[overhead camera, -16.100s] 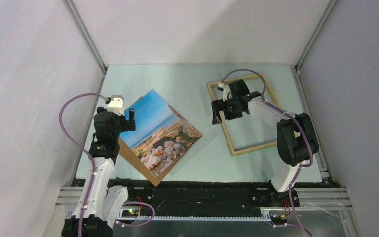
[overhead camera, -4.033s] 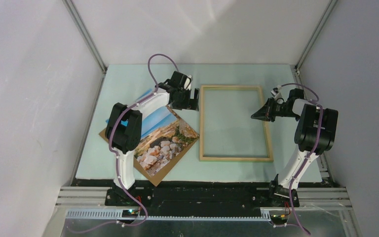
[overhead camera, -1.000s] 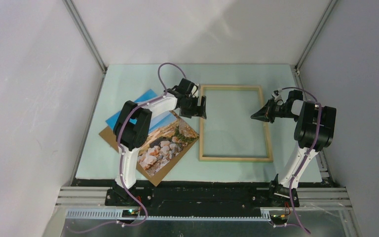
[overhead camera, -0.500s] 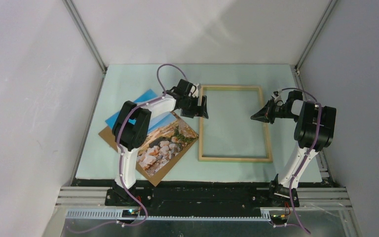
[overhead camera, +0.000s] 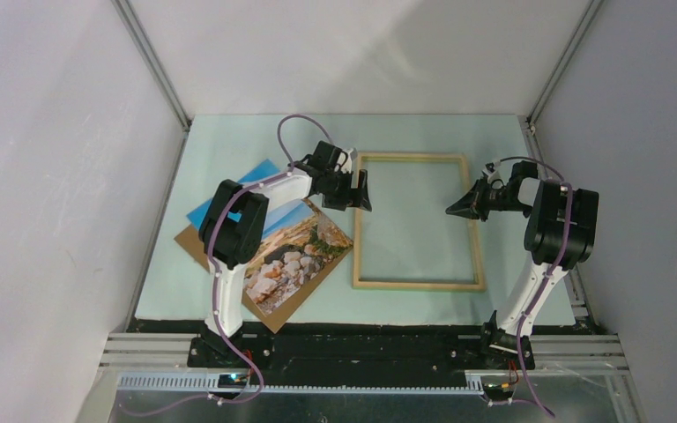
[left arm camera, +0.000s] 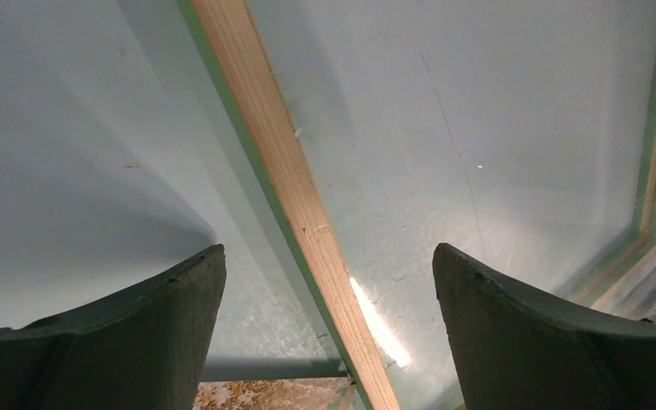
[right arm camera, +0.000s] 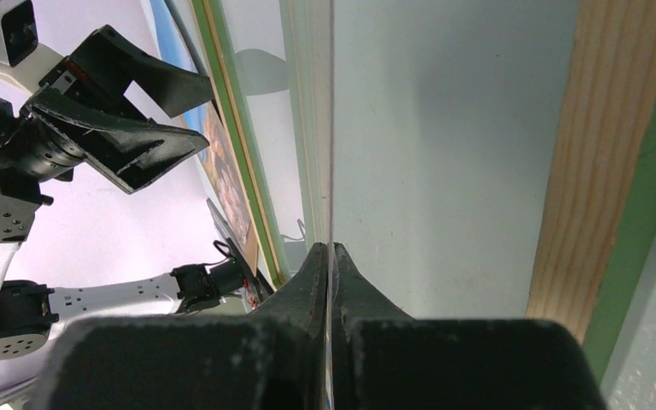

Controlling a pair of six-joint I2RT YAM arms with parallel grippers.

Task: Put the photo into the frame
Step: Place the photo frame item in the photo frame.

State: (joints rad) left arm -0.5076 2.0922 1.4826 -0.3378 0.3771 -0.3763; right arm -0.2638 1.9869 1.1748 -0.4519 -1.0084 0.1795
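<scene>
The frame (overhead camera: 416, 284) lies flat at mid-table with its light wood back up and a green edge showing (left arm camera: 265, 111) (right arm camera: 606, 154). My left gripper (overhead camera: 359, 191) (left arm camera: 329, 256) is open and straddles the frame's left rail without touching it. The photo (overhead camera: 291, 251) lies face up to the left on its brown board, partly under the left arm. One corner (left arm camera: 256, 395) shows below the rail. My right gripper (overhead camera: 451, 210) (right arm camera: 331, 248) is inside the frame by the right rail. It is shut on a thin clear pane (right arm camera: 331, 171), seen edge-on.
Grey walls and aluminium posts (overhead camera: 154, 66) close in the pale green table (overhead camera: 247, 141) on three sides. The arm bases stand on a black rail (overhead camera: 361, 348) at the near edge. A purple cable (overhead camera: 295, 132) loops over the left arm.
The frame has slid slightly to the left. My left gripper's fingers have moved right, over the left rail. The right gripper has moved right and shut.
</scene>
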